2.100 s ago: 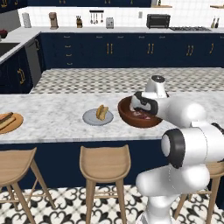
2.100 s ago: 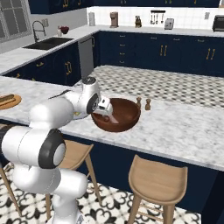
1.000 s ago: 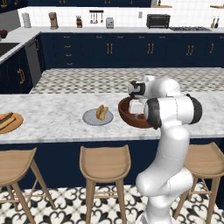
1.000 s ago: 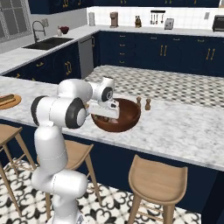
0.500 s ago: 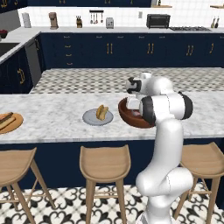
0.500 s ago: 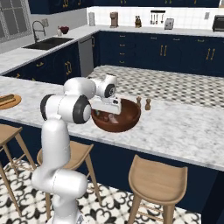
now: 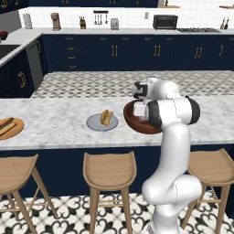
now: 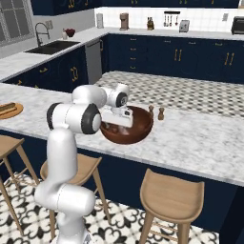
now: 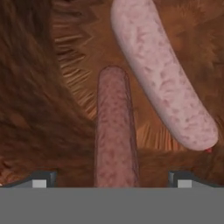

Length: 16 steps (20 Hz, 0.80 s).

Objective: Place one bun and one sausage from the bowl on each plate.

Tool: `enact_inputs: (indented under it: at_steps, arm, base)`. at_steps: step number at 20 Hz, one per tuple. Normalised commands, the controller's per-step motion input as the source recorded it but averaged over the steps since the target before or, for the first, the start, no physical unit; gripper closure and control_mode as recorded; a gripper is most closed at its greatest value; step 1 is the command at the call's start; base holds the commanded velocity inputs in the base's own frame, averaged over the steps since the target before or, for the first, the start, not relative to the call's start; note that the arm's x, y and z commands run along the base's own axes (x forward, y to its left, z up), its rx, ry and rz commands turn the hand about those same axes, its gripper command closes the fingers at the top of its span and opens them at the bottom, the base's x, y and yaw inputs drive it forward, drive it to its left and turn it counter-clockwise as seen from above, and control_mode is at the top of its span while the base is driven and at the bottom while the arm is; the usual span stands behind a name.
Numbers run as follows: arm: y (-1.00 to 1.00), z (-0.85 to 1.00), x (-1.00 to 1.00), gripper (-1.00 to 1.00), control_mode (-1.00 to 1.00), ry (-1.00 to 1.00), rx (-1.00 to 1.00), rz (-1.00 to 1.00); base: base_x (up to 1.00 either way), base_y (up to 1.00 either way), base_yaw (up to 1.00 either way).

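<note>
My gripper (image 9: pixel 111 179) is down inside the dark wooden bowl (image 9: pixel 39 109), open, with a fingertip on each side of a reddish-brown sausage (image 9: pixel 114 127) and not closed on it. A paler pink sausage (image 9: pixel 162 74) lies beside it, slanting away to the right. From the base, the hand reaches into the bowl (image 7: pixel 130 119) (image 8: pixel 138 131), whose rim hides the fingers. A grey plate (image 7: pixel 93 123) left of the bowl carries one bun (image 7: pixel 107 117). An orange wooden plate (image 7: pixel 16 130) (image 8: pixel 12 112) at the counter's far left holds a bun and a sausage.
Two small shakers (image 8: pixel 156 113) stand just behind the bowl. Wooden stools (image 7: pixel 109 169) line the near side of the marble island. My own upright arm (image 7: pixel 171 137) blocks part of the bowl.
The hand has turned from a sideways tilt to point straight down, still in the bowl, and the arm has straightened upright. The jaws have stayed wide. Plates and food have not moved.
</note>
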Motion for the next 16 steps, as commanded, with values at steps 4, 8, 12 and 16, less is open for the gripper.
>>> enact_inputs:
  at_steps: [4,8,12,16]
  arm:
    - [0.17,-0.18,-0.31,-1.0,-1.0,0.04,-0.03,0.03]
    - [0.11,-0.19,-0.02,-1.0,-1.0,0.04,-0.01,0.01]
    - [0.06,-0.16,0.12,1.0,-1.0,0.0,0.0,0.0]
    - [0.0,-0.11,0.0,1.0,-1.0,0.01,-0.01,0.0]
  base:
    - [0.0,0.0,0.0]
    - [0.0,0.0,0.0]
    - [0.0,0.0,0.0]
    - [0.0,0.0,0.0]
